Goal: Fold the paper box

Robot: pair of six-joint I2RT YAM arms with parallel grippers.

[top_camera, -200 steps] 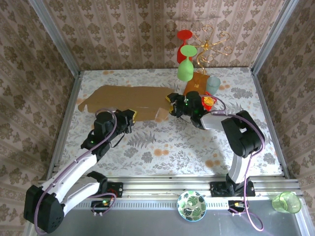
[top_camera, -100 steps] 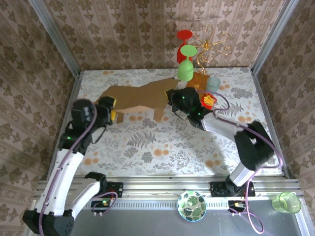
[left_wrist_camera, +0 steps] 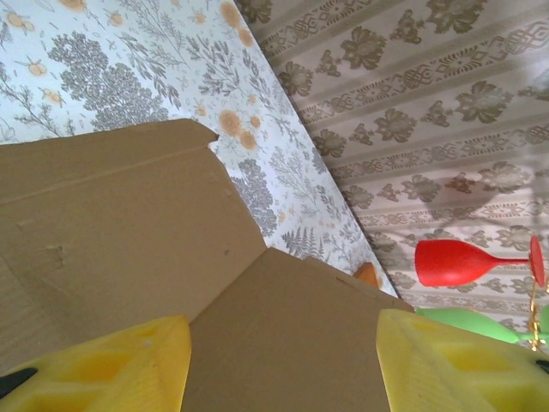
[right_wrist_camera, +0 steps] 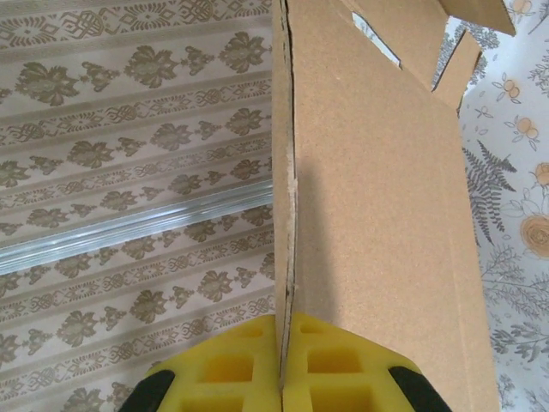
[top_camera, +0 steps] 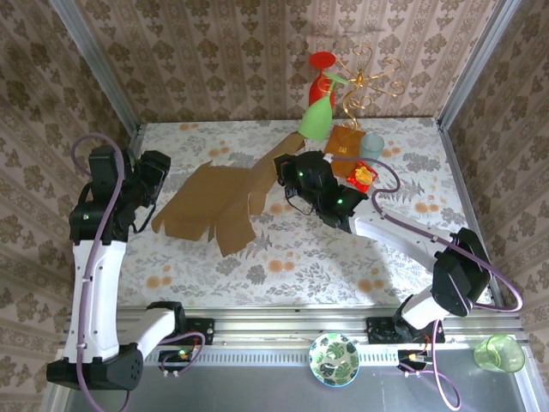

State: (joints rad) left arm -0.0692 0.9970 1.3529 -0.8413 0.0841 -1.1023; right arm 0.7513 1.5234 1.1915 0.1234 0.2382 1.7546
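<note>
The paper box (top_camera: 214,202) is a flat brown die-cut cardboard sheet, tilted over the table's left middle with its right end raised. My right gripper (top_camera: 287,167) is shut on that raised end. In the right wrist view its yellow fingers (right_wrist_camera: 343,365) pinch the box (right_wrist_camera: 386,215) edge-on. My left gripper (top_camera: 156,180) hangs raised at the sheet's left end, open and holding nothing. In the left wrist view its two yellow fingers (left_wrist_camera: 94,369) stand wide apart, with the box (left_wrist_camera: 129,223) beyond them.
A wire rack (top_camera: 364,81) at the back holds a red glass (top_camera: 322,62) and a green glass (top_camera: 316,120) that hangs tilted close to the box's raised corner. An orange-brown packet (top_camera: 346,142), a bluish cup (top_camera: 371,146) and a small red-yellow thing (top_camera: 364,176) sit right of my right gripper.
My right gripper shut on the box's right end and lifted it, swinging the sheet. My left gripper opened, let the box go, and rose to the back left.
</note>
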